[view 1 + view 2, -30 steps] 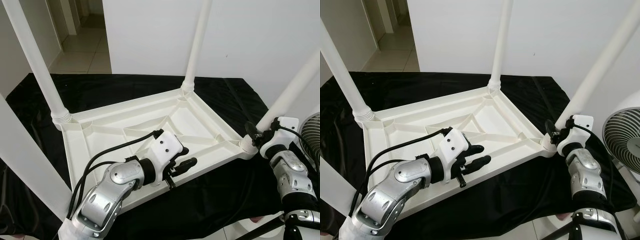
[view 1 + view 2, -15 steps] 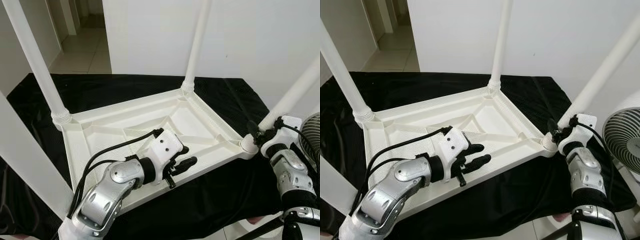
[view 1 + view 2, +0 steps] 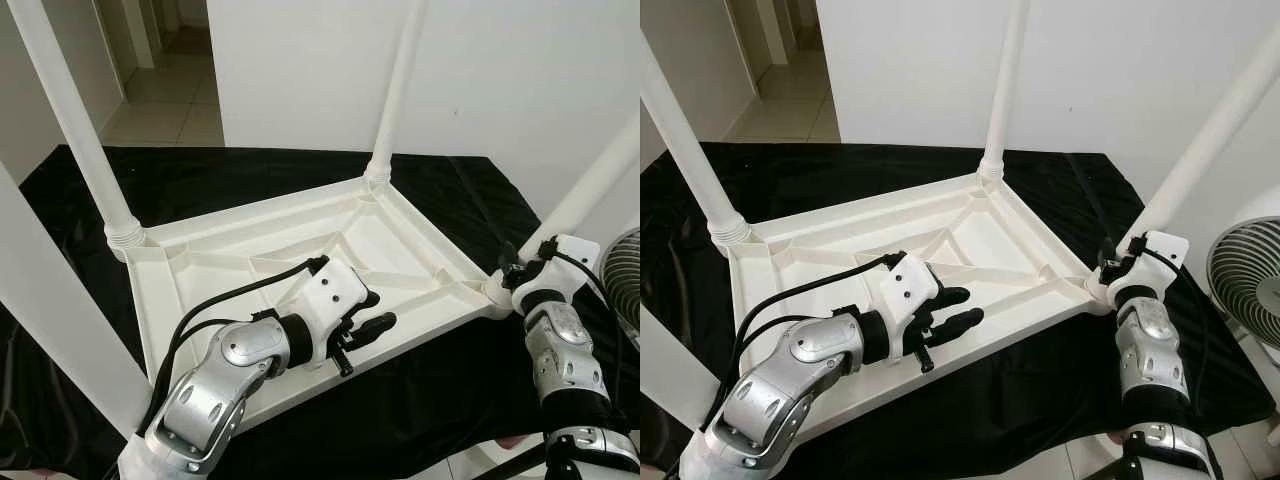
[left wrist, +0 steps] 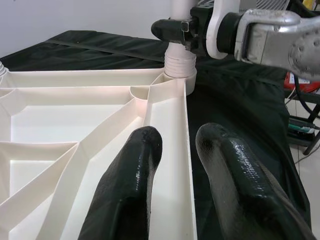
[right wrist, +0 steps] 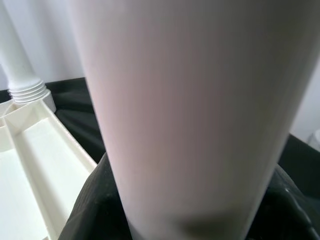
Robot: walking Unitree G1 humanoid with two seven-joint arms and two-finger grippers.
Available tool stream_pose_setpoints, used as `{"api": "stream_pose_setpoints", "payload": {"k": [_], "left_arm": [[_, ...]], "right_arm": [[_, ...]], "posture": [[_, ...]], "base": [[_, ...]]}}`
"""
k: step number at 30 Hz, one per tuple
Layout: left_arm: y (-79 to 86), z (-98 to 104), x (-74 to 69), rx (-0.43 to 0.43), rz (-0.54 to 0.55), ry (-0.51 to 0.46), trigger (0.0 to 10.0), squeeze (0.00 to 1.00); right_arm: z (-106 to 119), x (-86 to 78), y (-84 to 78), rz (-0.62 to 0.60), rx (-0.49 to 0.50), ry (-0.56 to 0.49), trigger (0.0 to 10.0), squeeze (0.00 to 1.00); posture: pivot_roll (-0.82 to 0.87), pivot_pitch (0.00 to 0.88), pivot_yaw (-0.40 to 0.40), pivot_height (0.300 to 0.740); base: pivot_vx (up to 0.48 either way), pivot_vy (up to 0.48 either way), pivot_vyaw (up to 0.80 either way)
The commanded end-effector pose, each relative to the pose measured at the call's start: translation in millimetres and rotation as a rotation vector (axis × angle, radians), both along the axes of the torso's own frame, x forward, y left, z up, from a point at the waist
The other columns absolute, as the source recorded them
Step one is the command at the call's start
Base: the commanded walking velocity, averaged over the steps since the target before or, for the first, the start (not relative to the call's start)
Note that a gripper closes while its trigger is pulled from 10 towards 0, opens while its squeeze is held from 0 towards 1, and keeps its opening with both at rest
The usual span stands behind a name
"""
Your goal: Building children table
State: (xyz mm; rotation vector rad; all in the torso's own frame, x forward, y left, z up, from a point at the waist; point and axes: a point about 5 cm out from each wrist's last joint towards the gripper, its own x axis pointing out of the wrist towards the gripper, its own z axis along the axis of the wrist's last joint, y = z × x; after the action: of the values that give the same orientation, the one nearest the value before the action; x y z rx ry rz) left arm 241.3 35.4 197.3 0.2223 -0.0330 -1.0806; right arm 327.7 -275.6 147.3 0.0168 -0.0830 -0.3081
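A white plastic table top (image 3: 230,260) lies upside down on a black cloth (image 3: 250,170), with white legs standing up from its corners. My left gripper (image 3: 378,310) hovers at the near rim (image 4: 172,165), open, one black finger (image 4: 135,170) inside the rim and the other outside it. At the right corner my right gripper (image 3: 512,265) is shut on the base of the right leg (image 3: 600,175), just above its threaded collar (image 4: 181,59). That leg (image 5: 190,100) looms very close in the right wrist view.
Other legs rise at the far corner (image 3: 400,80), the left corner (image 3: 75,120) and the near left (image 3: 50,310). A fan (image 3: 1250,280) stands at the right, close to my right arm. A doorway with tiled floor (image 3: 170,100) lies beyond the cloth.
The view wobbles slightly. My right forearm has shifted a little to the left while its gripper stays at the leg base. The left gripper holds its place at the rim.
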Motion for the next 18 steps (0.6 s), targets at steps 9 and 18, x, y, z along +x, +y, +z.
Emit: {"api": "stream_pose_setpoints", "payload": {"k": [9,18], "left_arm": [[0.9,1.0,-0.6,-0.004,0.023,-0.003,10.0,0.0],[-0.3,0.9,-2.0,-0.004,0.016,-0.003,10.0,0.0]], "right_arm": [[-45.5,-27.1,9.8,-0.343,0.081,0.139,10.0,0.0],[-46.8,-19.9,26.1,-0.369,0.13,0.153,10.0,0.0]], "posture": [[0.03,0.07,-0.009,0.74],[0.03,0.065,-0.007,0.74]], "base": [[0.0,0.0,0.0],[0.0,0.0,0.0]]}}
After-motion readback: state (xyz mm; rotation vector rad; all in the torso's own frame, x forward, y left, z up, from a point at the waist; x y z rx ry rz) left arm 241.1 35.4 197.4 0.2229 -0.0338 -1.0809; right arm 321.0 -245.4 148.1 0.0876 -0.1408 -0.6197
